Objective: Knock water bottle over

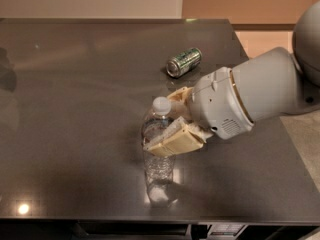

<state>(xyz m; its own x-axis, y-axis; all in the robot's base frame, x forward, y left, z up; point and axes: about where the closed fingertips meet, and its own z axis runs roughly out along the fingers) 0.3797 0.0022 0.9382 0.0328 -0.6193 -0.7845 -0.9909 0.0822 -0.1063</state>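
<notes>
The clear ribbed plastic water bottle with the white screw cap (160, 176) stands upright near the front edge of the dark grey, glossy worktop (75, 109), a little right of its middle. I cannot tell from here whether there is any water in it; the lower body looks see-through, with a pale glint at its base. The gripper (160, 120) is at the bottle's upper half, and its two cream-coloured, wedge-shaped fingers (175, 143) are spread apart. One lies across the front of the bottle just below the shoulder and hides its middle, while the other sits behind, just beside the cap. The fat, rounded grey-white arm casing (235, 101) reaches in from the right and is cut off at that edge. A small green-and-silver drinks can (183, 62) lies on its side farther back, well apart from the bottle.
</notes>
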